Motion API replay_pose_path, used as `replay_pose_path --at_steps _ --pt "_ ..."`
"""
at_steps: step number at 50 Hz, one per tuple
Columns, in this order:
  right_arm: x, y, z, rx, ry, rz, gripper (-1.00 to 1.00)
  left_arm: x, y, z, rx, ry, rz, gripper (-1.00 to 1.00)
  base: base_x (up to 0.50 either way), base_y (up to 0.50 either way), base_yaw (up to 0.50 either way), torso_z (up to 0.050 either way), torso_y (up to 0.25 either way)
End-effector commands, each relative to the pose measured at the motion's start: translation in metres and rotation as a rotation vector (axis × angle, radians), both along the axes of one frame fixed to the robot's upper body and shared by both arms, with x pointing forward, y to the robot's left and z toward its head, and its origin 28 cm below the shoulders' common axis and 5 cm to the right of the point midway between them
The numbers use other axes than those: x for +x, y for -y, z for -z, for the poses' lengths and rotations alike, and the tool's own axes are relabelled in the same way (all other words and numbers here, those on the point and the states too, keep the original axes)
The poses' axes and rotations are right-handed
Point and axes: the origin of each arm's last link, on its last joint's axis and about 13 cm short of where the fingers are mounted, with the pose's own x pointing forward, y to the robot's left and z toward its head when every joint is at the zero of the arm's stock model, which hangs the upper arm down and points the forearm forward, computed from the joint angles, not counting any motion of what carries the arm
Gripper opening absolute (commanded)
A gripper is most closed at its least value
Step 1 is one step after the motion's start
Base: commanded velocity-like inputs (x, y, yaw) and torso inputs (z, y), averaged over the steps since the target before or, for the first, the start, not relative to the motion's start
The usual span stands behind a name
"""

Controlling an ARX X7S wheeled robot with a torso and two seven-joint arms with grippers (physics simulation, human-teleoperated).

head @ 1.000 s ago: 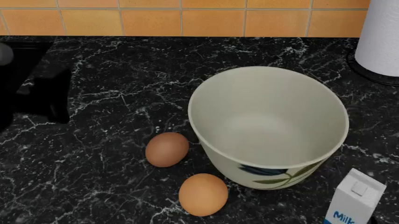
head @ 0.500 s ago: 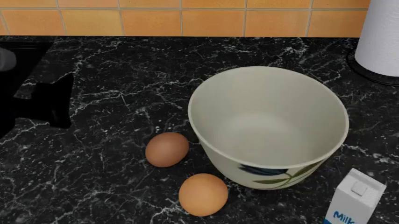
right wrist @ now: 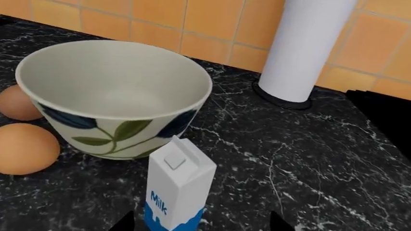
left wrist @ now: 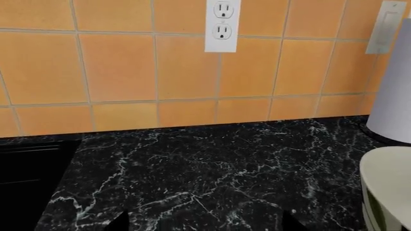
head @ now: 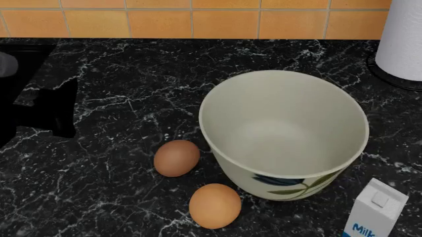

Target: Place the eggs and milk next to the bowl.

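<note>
The cream bowl (head: 283, 133) with a blue flower stands on the black marble counter. Two brown-orange eggs (head: 177, 158) (head: 215, 205) lie just left of it, the nearer one close to its base. The milk carton (head: 376, 210) stands upright at the bowl's near right. In the right wrist view the carton (right wrist: 180, 187) stands between the wide-apart tips of my right gripper (right wrist: 202, 224), with gaps on both sides; the bowl (right wrist: 115, 91) and the eggs (right wrist: 26, 148) are beyond. My left gripper (left wrist: 205, 226) is open and empty, far left of the bowl (left wrist: 388, 187).
A white paper-towel roll (head: 402, 39) stands on a dark base at the back right by the orange tiled wall. A wall outlet (left wrist: 222, 24) is above the counter. A black recessed surface (head: 26, 54) lies at the far left.
The dark left gripper at the head view's left edge shifted slightly a second ago and has held still since. The bowl, eggs and milk have not moved.
</note>
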Motion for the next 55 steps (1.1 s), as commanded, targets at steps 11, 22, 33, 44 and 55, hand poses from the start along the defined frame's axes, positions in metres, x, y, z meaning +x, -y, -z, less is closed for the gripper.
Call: replay_pose_path --at_steps 11,22,33,44,55 --pt "0.025 0.004 0.013 -0.006 -0.011 -0.033 1.0 0.0 -0.001 0.0 0.005 0.0 -0.01 1.0 0.0 0.0 0.0 0.0 0.0" --pt "0.034 0.007 0.02 -0.011 -0.017 -0.053 1.0 0.0 0.0 0.0 0.013 -0.003 -0.011 1.0 0.0 0.0 0.0 0.0 0.0" --pt "0.039 0.008 0.025 -0.002 -0.026 -0.054 1.0 0.0 -0.001 0.002 0.014 -0.004 -0.016 1.0 0.0 0.0 0.0 0.0 0.0" --pt "0.046 0.008 0.026 -0.002 -0.028 -0.069 1.0 -0.001 -0.002 0.002 0.014 -0.005 -0.02 1.0 0.0 0.0 0.0 0.0 0.0" --pt "0.051 0.009 0.032 0.0 -0.029 -0.078 1.0 -0.002 -0.003 0.001 0.019 -0.004 -0.024 1.0 0.0 0.0 0.0 0.0 0.0"
